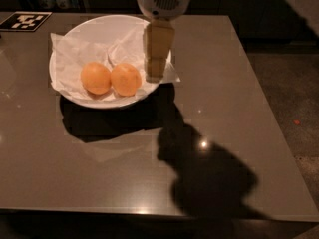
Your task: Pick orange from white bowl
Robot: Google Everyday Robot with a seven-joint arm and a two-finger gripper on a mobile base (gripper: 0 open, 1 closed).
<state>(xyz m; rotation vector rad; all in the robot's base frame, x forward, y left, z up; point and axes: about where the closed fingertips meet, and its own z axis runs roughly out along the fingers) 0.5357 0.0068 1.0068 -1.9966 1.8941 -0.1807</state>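
A wide white bowl [94, 26] lined with crumpled white paper sits at the far left of the dark table. Two near-identical oranges lie side by side in its front part: one on the left [95, 77], one on the right [125, 79]. My gripper [154, 76] hangs from above over the bowl's right rim, just right of the right orange and apart from it. It holds nothing that I can see.
The dark glossy table [224, 113] stretches to the right and front of the bowl. A black-and-white marker tag [26, 21] lies at the far left corner. The table's right edge drops to a speckled floor [289, 98].
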